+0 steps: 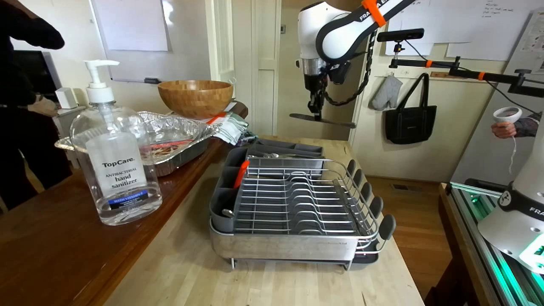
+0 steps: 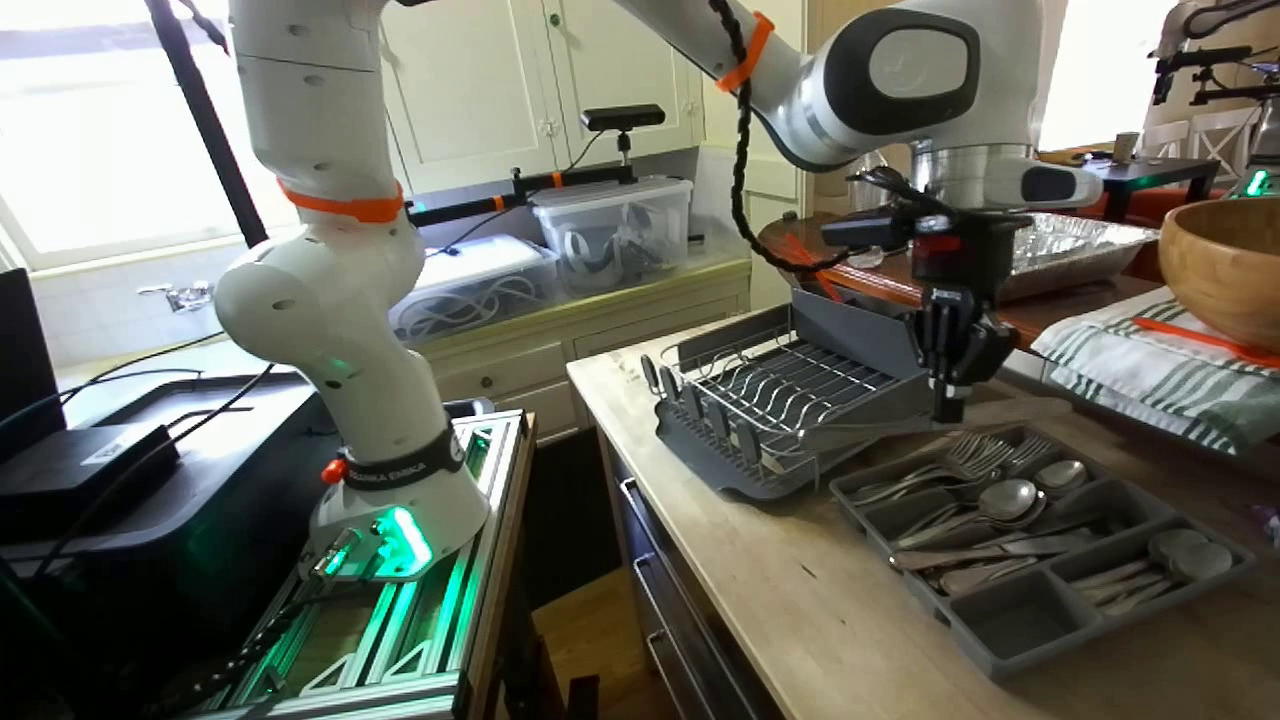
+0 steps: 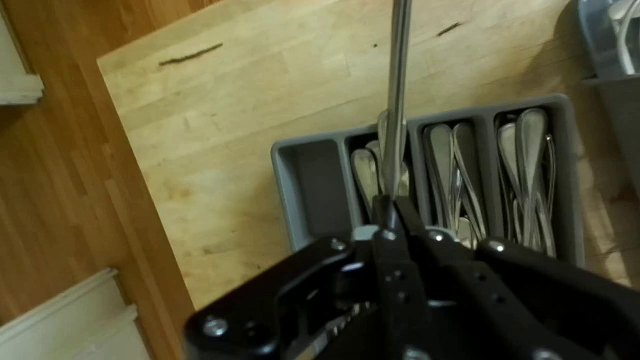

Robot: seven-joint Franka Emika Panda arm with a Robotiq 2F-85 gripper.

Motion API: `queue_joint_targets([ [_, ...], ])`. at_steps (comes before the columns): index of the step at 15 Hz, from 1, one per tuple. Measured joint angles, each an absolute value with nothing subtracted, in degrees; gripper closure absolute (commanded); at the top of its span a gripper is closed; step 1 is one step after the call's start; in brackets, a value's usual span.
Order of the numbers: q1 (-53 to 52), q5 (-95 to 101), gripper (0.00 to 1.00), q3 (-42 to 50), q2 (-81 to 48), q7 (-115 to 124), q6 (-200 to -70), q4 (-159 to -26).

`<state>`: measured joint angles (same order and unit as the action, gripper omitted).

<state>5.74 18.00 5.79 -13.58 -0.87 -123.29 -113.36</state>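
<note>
exterior view: downward gripper [image 1: 317, 115], knife [image 1: 336, 123] crosswise in grip

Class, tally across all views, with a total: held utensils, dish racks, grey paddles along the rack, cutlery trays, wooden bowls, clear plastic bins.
Utensil in the hand: 1
Dish rack: 1
Grey paddles: 5
Cutlery tray: 1
Wooden bowl: 1
Clear plastic bins: 2
Total: 11

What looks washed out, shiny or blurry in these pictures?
In an exterior view, the window is washed-out white; in an exterior view, glare spots the whiteboard; in the wrist view, the fingers look dark and soft, holding a shiny knife.
</note>
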Motion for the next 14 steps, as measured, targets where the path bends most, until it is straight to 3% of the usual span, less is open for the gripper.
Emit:
queue_joint_targets([
  [14,3.13,18.22,0.99,3.98,-18.88,-5.92,-125.59,-109.3],
])
